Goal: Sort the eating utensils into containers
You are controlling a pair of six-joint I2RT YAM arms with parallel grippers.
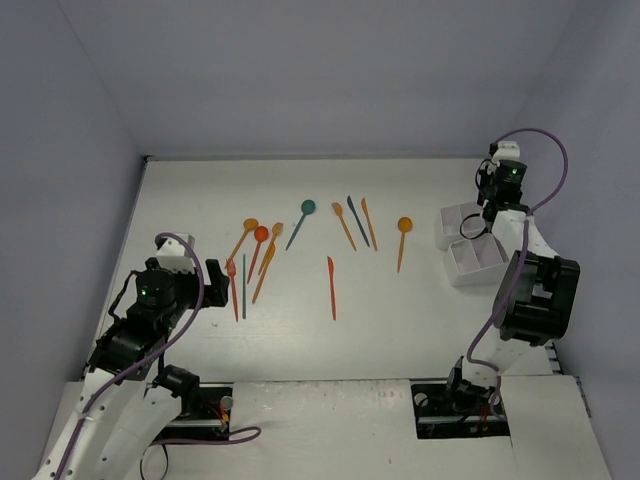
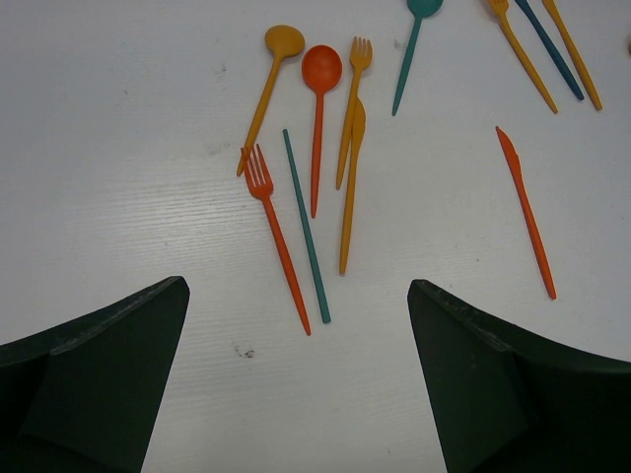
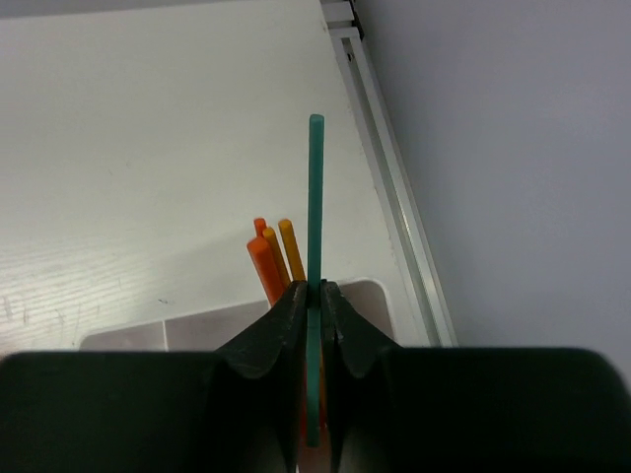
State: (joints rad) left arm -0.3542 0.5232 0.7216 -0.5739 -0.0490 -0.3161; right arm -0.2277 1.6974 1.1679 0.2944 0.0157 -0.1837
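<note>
teal utensil (image 3: 315, 197) pinched in right gripper (image 3: 314, 305), over organizer (image 1: 443, 225) at 3 o'clock of the table (image 1: 400, 330) | risk: orange handles (image 3: 268, 258) at its 10 o'clock may snag it on release, tipping it over the rim | left gripper (image 2: 298, 296) spread above loose utensils (image 2: 315, 148) | surface white, walls (image 1: 300, 70) grey

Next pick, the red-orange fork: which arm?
Left. Its jaws stand open just short of the red-orange fork; the right's are shut on a teal utensil over the white organizer.
</note>
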